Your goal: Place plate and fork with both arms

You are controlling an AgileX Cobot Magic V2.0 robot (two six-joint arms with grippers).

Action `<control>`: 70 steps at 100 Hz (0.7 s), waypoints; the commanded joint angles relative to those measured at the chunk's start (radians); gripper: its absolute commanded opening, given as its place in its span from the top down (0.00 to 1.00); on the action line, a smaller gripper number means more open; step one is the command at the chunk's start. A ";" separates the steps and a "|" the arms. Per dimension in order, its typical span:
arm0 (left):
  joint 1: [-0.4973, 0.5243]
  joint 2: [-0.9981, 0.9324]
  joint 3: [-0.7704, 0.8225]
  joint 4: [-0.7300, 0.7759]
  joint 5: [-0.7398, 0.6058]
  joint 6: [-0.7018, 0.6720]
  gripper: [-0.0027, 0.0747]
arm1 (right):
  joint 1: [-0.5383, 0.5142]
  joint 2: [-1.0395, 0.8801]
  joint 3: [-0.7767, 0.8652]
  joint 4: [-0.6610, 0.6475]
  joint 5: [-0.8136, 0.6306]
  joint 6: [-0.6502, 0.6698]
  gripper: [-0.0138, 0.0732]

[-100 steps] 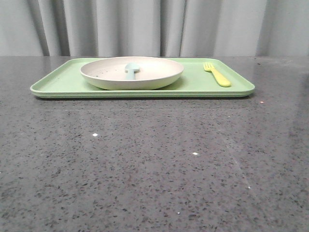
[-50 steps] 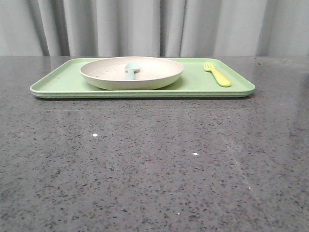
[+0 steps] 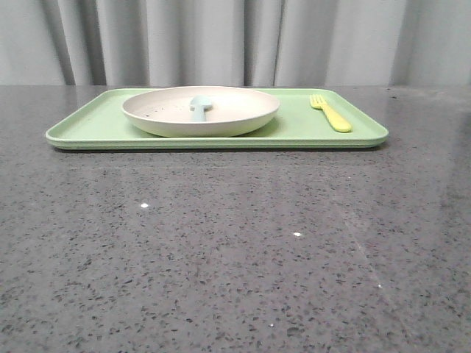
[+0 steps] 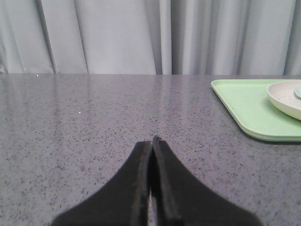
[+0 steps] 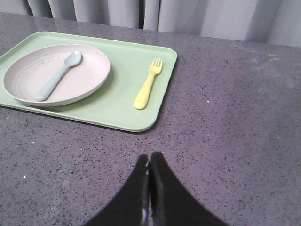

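We see a dark grey speckled stone bench (image 3: 235, 250), polished enough to carry soft reflections and a few bright glints. Behind it hangs a pale grey curtain (image 3: 221, 40) in vertical folds, closing off the room along the far edge of the bench.

Toward the far side of the bench lies a rectangular light green tray (image 3: 96, 129). On it sits the plate (image 3: 221, 118), cream-white with faint dark specks, toward the tray's left and middle. Inside the plate lies a pale blue spoon (image 5: 59, 75). The fork (image 3: 331, 112), bright yellow, lies flat on the tray just to the right of the plate, apart from it, tines pointing away toward the curtain.

In the wrist views, the left pincer (image 4: 153, 141) has its two black fingers pressed together, holding nothing, over bare bench well to the left of the tray. The right pincer (image 5: 149, 162) is likewise closed and holds nothing, over the bench on the near side of the tray's right corner.
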State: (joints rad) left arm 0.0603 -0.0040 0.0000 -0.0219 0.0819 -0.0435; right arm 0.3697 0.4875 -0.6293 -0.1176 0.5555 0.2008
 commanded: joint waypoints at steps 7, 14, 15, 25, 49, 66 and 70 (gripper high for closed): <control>0.002 -0.033 0.014 0.001 -0.098 -0.005 0.99 | -0.001 0.002 -0.025 -0.020 -0.078 -0.003 0.90; 0.002 -0.033 0.014 0.001 -0.090 -0.005 0.99 | -0.001 0.002 -0.025 -0.020 -0.079 -0.003 0.90; 0.002 -0.033 0.014 0.001 -0.091 -0.005 0.99 | -0.001 0.002 -0.025 -0.020 -0.078 -0.003 0.90; 0.002 -0.033 0.014 0.001 -0.082 -0.005 0.99 | -0.001 0.002 -0.025 -0.020 -0.078 -0.003 0.90; 0.002 -0.033 0.014 0.001 -0.082 -0.005 0.99 | -0.001 0.002 -0.025 -0.020 -0.078 -0.003 0.90; 0.002 -0.033 0.014 0.001 -0.082 -0.005 0.99 | -0.001 0.002 -0.025 -0.020 -0.078 -0.003 0.90; 0.002 -0.033 0.014 0.001 -0.082 -0.005 0.99 | -0.001 0.002 -0.025 -0.020 -0.078 -0.003 0.90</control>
State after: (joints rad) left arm 0.0625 -0.0040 0.0000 -0.0219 0.0748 -0.0435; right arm 0.3697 0.4875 -0.6293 -0.1176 0.5555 0.2008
